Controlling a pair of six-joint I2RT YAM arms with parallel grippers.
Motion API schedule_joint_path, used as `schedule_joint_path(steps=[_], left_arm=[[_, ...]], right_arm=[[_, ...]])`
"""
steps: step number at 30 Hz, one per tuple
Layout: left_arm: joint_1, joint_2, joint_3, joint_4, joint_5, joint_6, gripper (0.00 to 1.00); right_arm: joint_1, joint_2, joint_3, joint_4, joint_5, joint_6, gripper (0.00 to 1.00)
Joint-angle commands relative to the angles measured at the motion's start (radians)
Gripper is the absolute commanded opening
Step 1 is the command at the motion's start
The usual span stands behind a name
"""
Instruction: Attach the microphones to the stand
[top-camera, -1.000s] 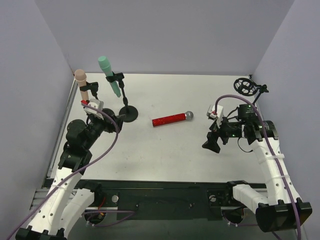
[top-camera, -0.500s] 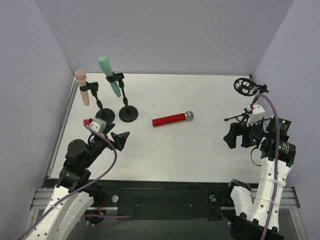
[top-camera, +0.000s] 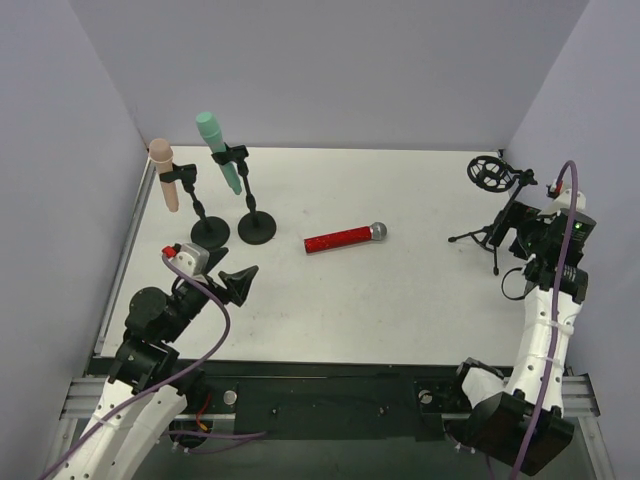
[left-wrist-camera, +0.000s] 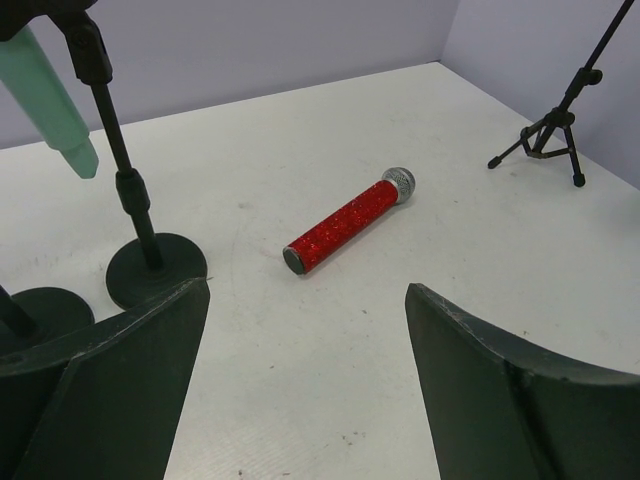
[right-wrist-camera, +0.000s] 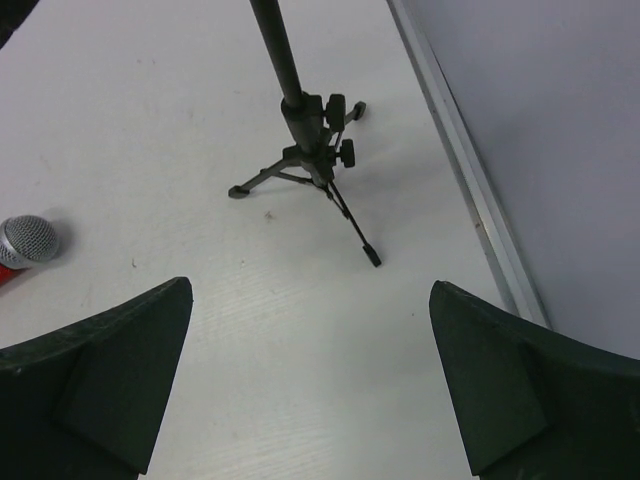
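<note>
While the pink microphone (top-camera: 165, 178) and mint green microphone (top-camera: 218, 148) sit clipped in their stands at far left, the glittery red microphone (top-camera: 345, 239) lies flat mid-table (top-camera: 400, 290). Its long axis runs left to right, silver mesh head rightward. Both hands are spread wide and hold nothing. The left hand (top-camera: 238, 282) is nearer, with the microphone farther in and to its right. The right hand (top-camera: 520, 238) hangs beside the empty tripod stand (top-camera: 487, 172).

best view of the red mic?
Left wrist: the red microphone lies whole and close, nothing in front. Top external shows it whole but small; right wrist catches only its mesh head at the frame edge.
</note>
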Motion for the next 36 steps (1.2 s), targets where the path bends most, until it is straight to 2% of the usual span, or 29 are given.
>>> schedule_joint_path(steps=[1, 4, 9, 13, 18, 20, 24, 25, 28, 29, 34, 36], left_arm=[[-0.004, -0.003, 0.002, 0.011, -0.014, 0.016, 0.91], [-0.003, 0.004, 0.004, 0.009, -0.016, 0.02, 0.91], [0.002, 0.02, 0.005, 0.009, -0.016, 0.022, 0.91], [0.006, 0.03, 0.005, 0.009, -0.019, 0.024, 0.91], [0.008, 0.043, 0.005, 0.008, -0.019, 0.027, 0.91], [0.009, 0.046, 0.005, 0.008, -0.019, 0.027, 0.91], [0.011, 0.055, 0.005, 0.008, -0.008, 0.03, 0.91], [0.011, 0.055, 0.005, 0.008, -0.008, 0.03, 0.91], [0.011, 0.061, 0.005, 0.008, -0.008, 0.031, 0.91], [0.013, 0.061, 0.005, 0.008, -0.01, 0.031, 0.91], [0.016, 0.07, 0.005, 0.008, -0.01, 0.033, 0.91], [0.017, 0.07, 0.005, 0.009, -0.005, 0.034, 0.91]], right_arm=[[-0.005, 0.034, -0.07, 0.316, -0.019, -0.028, 1.0], [-0.006, 0.071, -0.107, 0.436, -0.028, -0.089, 1.0], [-0.014, 0.126, -0.191, 0.722, -0.097, -0.062, 1.0], [-0.012, 0.2, -0.239, 0.917, -0.154, -0.044, 0.94], [-0.012, 0.274, -0.257, 1.08, -0.159, -0.063, 0.87], [-0.012, 0.304, -0.244, 1.102, -0.139, -0.067, 0.85], [-0.011, 0.375, -0.201, 1.128, -0.132, -0.05, 0.74], [-0.012, 0.401, -0.195, 1.138, -0.149, -0.047, 0.65], [-0.009, 0.438, -0.173, 1.171, -0.174, -0.037, 0.57], [-0.011, 0.453, -0.169, 1.177, -0.183, -0.039, 0.51], [-0.009, 0.479, -0.15, 1.188, -0.2, -0.046, 0.42], [-0.009, 0.488, -0.141, 1.177, -0.223, -0.057, 0.35]])
